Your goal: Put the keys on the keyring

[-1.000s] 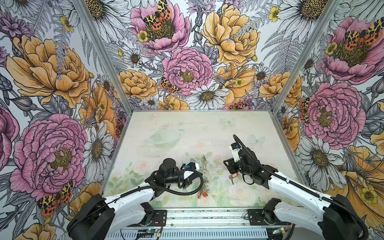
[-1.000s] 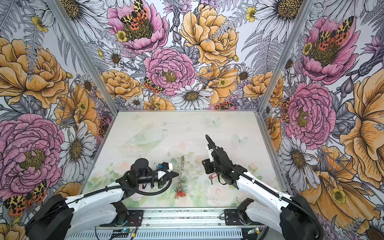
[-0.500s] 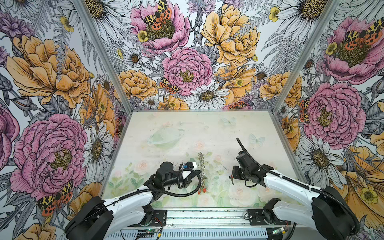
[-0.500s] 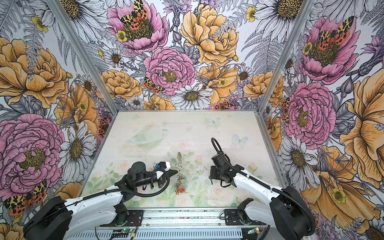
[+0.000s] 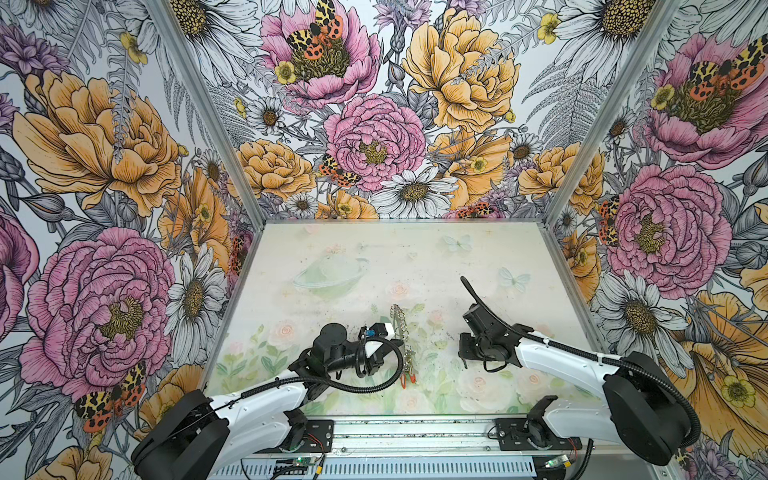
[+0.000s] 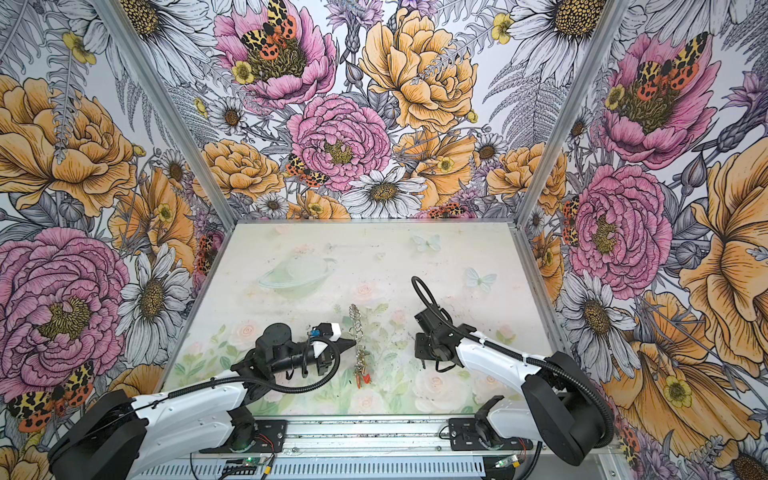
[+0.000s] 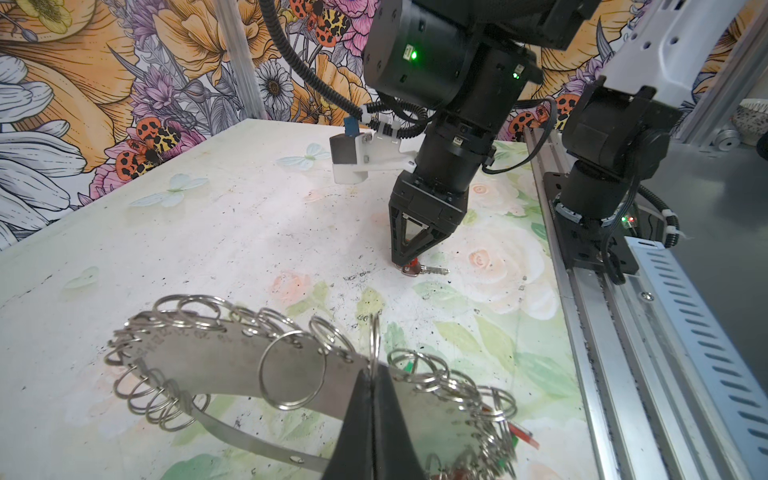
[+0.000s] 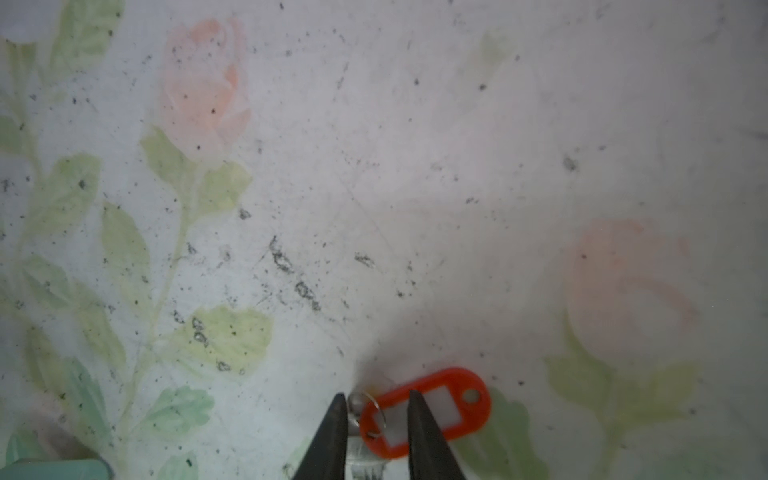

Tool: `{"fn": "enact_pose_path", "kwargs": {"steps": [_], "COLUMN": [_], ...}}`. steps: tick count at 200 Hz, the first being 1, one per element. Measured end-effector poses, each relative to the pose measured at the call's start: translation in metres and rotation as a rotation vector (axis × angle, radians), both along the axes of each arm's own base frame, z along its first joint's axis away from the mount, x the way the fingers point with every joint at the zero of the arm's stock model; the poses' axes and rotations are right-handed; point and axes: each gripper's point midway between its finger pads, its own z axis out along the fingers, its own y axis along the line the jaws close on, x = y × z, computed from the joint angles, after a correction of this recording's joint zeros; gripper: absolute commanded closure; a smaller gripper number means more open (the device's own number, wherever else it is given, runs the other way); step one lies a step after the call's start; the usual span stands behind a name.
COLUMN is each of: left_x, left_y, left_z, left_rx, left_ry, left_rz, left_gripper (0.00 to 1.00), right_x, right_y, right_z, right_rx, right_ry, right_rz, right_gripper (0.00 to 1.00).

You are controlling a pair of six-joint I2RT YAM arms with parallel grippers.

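- Right pincer (image 8: 378,415) points down at a slant at the desk (image 5: 332,249). Its tips are narrowly parted astride the ring end of the red tag (image 8: 432,411). I cannot tell whether they already bite.
- Left pincer (image 7: 374,378) is pressed together on the keyring (image 7: 232,365). It holds the keyring up on edge near the desk's middle, with the rings (image 7: 261,374) fanned along its rim.
- Key (image 7: 426,270) lies flat on the desk under the right pincer, well apart from the keyring and on the rail side.
- Tag is thin and lies flat, so the tips should press onto the desk before closing, or they will likely skate over it.
- Grip is best taken on the tag's body, leaving its small wire loop free, since that loop probably has to thread onto a ring.
- Lift should go straight up, so the key dangles clear before it crosses over.
- Keyring wants holding steady, with an empty ring turned toward the right arm.
- Hung tags (image 5: 409,376), red and green, sit at the keyring's near end, so that end looks crowded.
- Desk is pale, printed with faded roses and leaves, and speckled with dark scuffs. It looks smooth, so the tag may skid.
- Walls (image 5: 104,166) carry big printed flowers between metal posts, and a slotted rail (image 5: 415,436) runs along the front.
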Motion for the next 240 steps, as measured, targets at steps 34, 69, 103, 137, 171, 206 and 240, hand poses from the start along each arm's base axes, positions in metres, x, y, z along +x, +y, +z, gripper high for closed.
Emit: {"fn": "enact_pose_path", "kwargs": {"steps": [34,69,103,137,171,206,240], "left_x": [0.000,0.000,0.000,0.001,0.001,0.001,0.001], "left_y": [0.000,0.000,0.000,0.000,-0.001,-0.001,-0.001], "left_z": [0.000,-0.004,-0.004,-0.007,-0.012,-0.014,-0.015], "left_rx": [0.001,0.008,0.008,0.016,0.027,0.033,0.034], "left_ry": [0.001,0.009,0.009,0.016,0.029,0.036,0.037], "left_rz": [0.000,0.000,0.000,0.002,0.003,0.002,0.002], "left_gripper": [1.00,1.00,1.00,1.00,1.00,1.00,1.00], "right_x": [0.001,0.000,0.001,-0.003,-0.009,-0.020,-0.027], "right_y": [0.008,0.013,0.015,0.017,0.015,0.012,0.008], "right_z": [-0.001,-0.001,0.001,0.002,0.006,0.010,0.006], "right_rx": [-0.007,-0.010,-0.022,-0.065,-0.136,-0.231,-0.302], "right_ry": [0.008,0.011,0.006,0.026,0.074,0.171,0.261], "right_rz": [0.022,0.040,0.061,0.100,0.157,0.233,0.282], "right_gripper": [0.82,0.89,0.99,1.00,1.00,1.00,1.00]}}
